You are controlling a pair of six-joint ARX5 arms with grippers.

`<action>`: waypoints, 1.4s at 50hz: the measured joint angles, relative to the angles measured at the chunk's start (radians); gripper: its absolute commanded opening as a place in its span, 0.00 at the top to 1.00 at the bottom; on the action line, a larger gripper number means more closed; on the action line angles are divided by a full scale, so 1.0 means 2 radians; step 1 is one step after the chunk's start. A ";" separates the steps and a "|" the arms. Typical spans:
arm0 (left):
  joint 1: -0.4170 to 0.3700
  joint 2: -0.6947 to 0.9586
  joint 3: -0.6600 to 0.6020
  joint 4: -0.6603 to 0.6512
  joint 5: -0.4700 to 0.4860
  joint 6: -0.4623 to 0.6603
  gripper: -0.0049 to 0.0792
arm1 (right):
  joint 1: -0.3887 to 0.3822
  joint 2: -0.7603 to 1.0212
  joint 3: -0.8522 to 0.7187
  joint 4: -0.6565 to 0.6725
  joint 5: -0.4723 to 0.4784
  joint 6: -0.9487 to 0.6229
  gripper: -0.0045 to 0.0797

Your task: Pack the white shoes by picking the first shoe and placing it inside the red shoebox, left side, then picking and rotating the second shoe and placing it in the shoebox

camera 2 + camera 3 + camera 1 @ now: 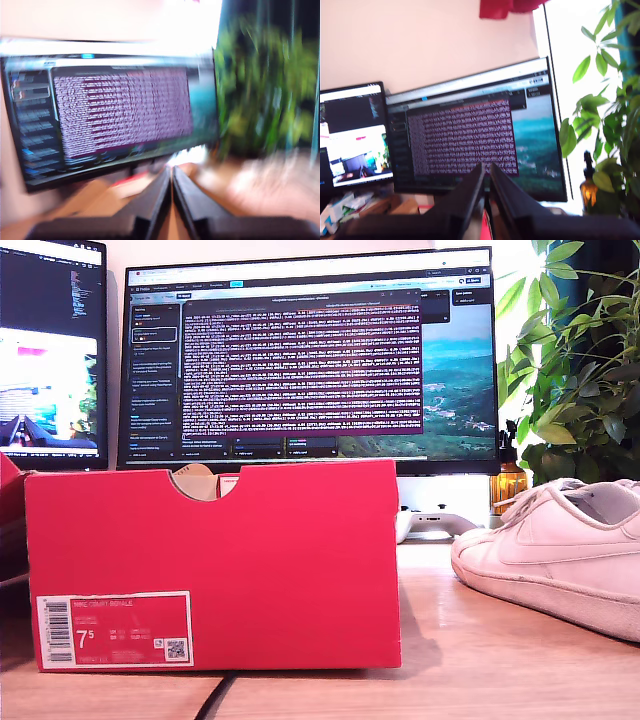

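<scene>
The red shoebox stands on the wooden table at the exterior view's left. Its 7.5 label and notched top edge face the camera. One white shoe lies on the table at the exterior view's right, toe toward the box, cut off by the frame edge. Neither arm shows in the exterior view. My first gripper is shut with nothing in it and points toward the monitor; a pale blur beyond it may be a shoe. My second gripper is also shut and empty, raised and aimed at the monitors.
A large monitor and a second screen stand behind the box. A leafy plant and an amber bottle sit at the exterior view's right. A black cable runs under the box. A white controller lies below the monitor.
</scene>
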 measured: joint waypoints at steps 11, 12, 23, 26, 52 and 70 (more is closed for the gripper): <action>0.000 0.072 0.050 -0.126 0.000 0.142 0.96 | 0.000 0.096 0.040 -0.040 -0.027 -0.013 0.96; 0.000 0.077 0.055 -0.134 0.000 0.142 0.96 | 0.000 0.107 0.044 -0.044 -0.028 -0.013 0.96; -0.017 0.140 0.126 -0.213 -0.040 0.275 0.96 | 0.000 0.218 0.114 -0.094 -0.034 -0.013 0.96; -0.032 0.158 0.137 -0.235 -0.061 0.308 0.96 | 0.000 0.246 0.134 -0.105 -0.034 -0.013 0.96; -0.278 0.309 0.142 -0.343 -0.255 0.394 0.96 | 0.030 0.438 0.247 -0.166 -0.034 0.012 0.96; -0.350 0.436 0.142 -0.307 -0.362 0.394 0.96 | 0.046 0.529 0.281 -0.271 -0.029 0.002 0.93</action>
